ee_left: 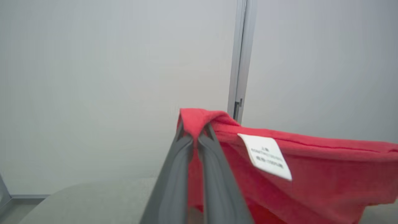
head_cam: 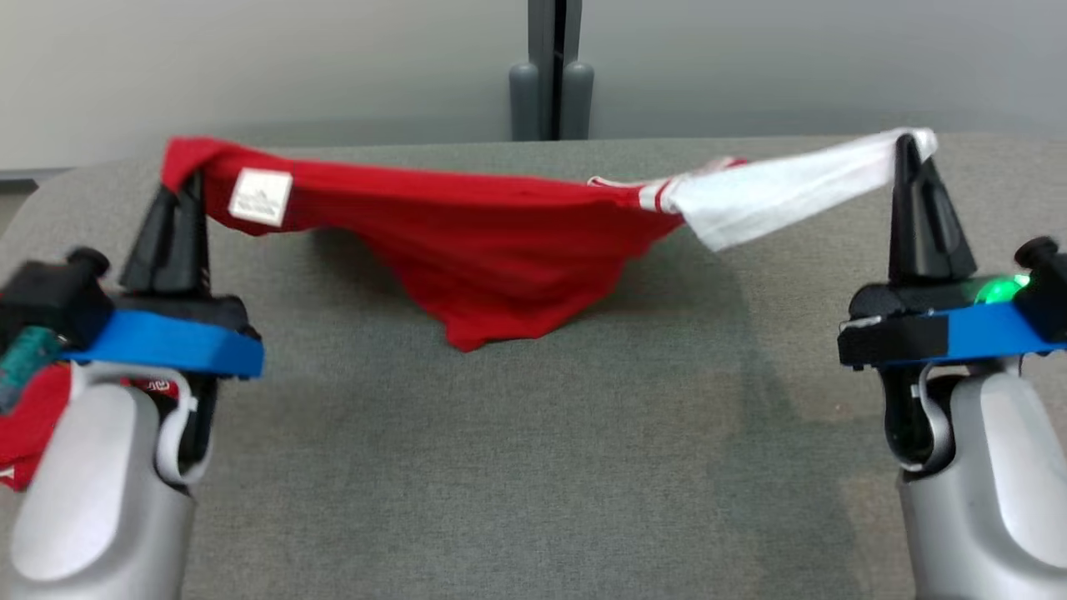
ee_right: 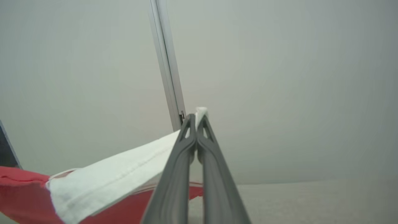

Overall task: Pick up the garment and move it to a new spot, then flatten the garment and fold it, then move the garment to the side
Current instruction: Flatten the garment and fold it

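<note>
The garment [head_cam: 492,242] is red with a white part at one end and a white label. It hangs stretched between both grippers above the grey table [head_cam: 533,450], sagging in the middle. My left gripper [head_cam: 190,179] is shut on its red end [ee_left: 199,119], with the label [ee_left: 267,155] just to the right of the fingers. On the other side my right gripper [head_cam: 907,148] is shut on the white end [ee_right: 200,112], and the white cloth [ee_right: 118,177] runs off to the left and down toward the red.
Another red piece of cloth [head_cam: 29,425] lies at the left edge, behind my left arm. A grey wall with a dark vertical post [head_cam: 552,71] stands behind the table's far edge.
</note>
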You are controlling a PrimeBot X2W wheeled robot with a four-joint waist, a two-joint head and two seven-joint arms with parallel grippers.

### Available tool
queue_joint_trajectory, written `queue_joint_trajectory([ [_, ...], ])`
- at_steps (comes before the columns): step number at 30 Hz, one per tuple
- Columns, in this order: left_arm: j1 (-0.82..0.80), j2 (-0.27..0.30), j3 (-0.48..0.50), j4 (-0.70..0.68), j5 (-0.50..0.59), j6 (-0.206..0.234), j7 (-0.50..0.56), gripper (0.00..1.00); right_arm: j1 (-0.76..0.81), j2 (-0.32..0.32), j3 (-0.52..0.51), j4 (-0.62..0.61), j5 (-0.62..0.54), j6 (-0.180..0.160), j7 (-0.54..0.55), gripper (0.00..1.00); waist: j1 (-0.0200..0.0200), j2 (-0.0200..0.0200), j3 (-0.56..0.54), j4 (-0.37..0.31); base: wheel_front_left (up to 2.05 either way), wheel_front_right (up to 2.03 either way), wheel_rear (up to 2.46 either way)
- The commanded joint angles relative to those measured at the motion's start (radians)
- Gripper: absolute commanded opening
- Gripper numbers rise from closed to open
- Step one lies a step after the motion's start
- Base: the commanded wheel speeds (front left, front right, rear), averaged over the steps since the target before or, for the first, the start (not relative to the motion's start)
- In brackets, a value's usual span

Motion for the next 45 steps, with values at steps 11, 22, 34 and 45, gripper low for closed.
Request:
queue_joint_trajectory([
  [11,-0.288,0.137,0.067,-0.226,0.010,0.008,0.116,0.00,-0.241,-0.013,0.010,-0.361,0.010,0.000,0.137,0.00,0.0000,-0.0002,-0.075,-0.065,0.00,0.00,0.00],
  [22,-0.497,0.191,0.051,-0.162,-0.024,0.004,0.259,0.00,-0.547,-0.004,-0.070,-0.218,-0.118,0.000,0.247,0.00,0.0000,-0.0002,0.149,-0.077,0.00,0.00,0.00],
  [34,-0.732,0.177,0.041,0.150,-0.001,0.006,0.048,0.00,-0.828,-0.009,-0.290,0.021,-0.203,-0.002,0.046,0.00,0.0000,-0.0002,0.269,-0.131,0.00,0.00,0.00],
  [45,-0.251,0.107,0.031,0.438,-0.092,0.007,-0.001,0.00,-0.184,-0.012,-0.182,0.045,0.082,-0.006,-0.005,0.00,0.0000,-0.0002,0.229,-0.150,0.00,0.00,0.00],
])
